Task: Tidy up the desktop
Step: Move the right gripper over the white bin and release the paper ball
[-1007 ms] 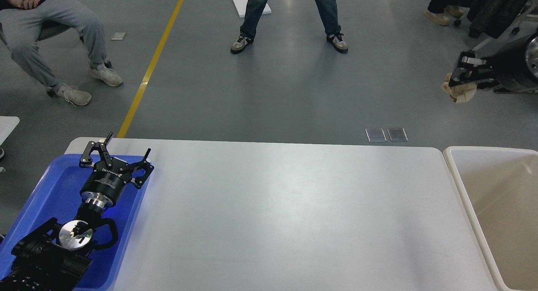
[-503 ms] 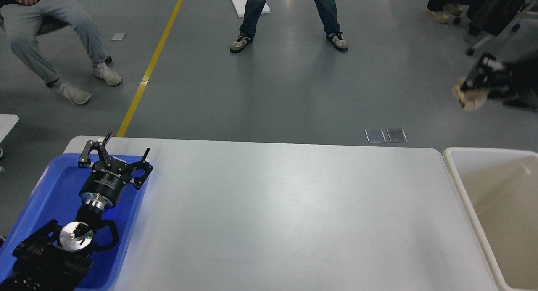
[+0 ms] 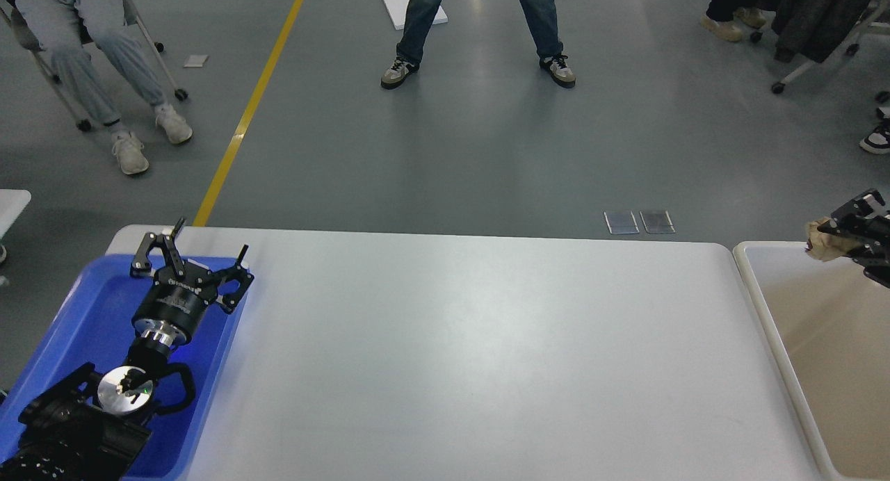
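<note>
The desktop is a wide light grey-white tabletop filling the lower middle of the head view, bare on top. My left gripper is open and empty, hovering over the far end of the blue tray at the table's left. My right gripper enters at the right edge, above the far rim of the cream-beige bin. It is shut on a crumpled beige wad.
People sit and stand on the grey floor beyond the table, with a yellow floor line at the far left. Two small floor plates lie just past the table's far edge. A chair with a dark coat stands at the far right.
My right gripper with the beige wad has moved down and right, from high over the floor to just above the bin's far rim. The left arm has stayed put.
</note>
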Controlling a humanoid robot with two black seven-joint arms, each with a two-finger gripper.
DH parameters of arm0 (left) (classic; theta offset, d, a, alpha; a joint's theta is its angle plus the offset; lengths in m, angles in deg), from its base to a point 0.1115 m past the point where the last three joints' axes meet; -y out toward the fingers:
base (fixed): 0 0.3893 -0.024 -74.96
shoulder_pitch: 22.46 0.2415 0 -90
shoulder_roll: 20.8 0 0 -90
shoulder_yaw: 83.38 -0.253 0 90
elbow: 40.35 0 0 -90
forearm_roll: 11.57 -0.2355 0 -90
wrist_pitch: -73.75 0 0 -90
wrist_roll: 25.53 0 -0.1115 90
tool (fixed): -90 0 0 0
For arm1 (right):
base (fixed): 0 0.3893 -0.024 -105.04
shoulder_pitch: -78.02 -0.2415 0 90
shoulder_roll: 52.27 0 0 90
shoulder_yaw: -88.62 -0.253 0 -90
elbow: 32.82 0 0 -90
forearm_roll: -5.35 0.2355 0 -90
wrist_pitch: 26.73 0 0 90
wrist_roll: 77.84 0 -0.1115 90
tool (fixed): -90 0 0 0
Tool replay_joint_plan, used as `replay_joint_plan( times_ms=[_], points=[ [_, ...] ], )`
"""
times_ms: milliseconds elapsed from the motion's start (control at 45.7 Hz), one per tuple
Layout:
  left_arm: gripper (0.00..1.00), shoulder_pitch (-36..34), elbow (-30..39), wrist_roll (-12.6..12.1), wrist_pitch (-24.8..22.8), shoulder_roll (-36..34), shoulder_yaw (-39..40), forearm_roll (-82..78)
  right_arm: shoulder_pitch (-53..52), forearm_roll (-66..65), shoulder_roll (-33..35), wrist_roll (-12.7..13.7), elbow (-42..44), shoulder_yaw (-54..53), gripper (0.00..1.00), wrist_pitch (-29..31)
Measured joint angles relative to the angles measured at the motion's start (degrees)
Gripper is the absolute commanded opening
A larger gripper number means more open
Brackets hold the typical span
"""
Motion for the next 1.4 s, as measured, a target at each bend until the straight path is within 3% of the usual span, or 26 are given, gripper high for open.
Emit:
replay_joint_plan(
  times_ms=[460,766,1401],
  points=[
    [1.00,-0.06,0.00,0.03,0.00,0.00,-0.01,-0.01,24.76,0.41,-6.21,-0.11,14.39,-24.53,0.00,-0.46],
    [1.00,-0.06,0.00,0.03,0.00,0.00,0.00,0.00,34.72,0.12,-9.63,-0.29,19.72,-38.00,0.00,-0.62],
    [1.00,-0.07,0.00,0.11,0.00,0.00,0.02,-0.01,36.44,0.40,-28.23,-0.46,50.54,-44.18,0.00,-1.20]
  ],
)
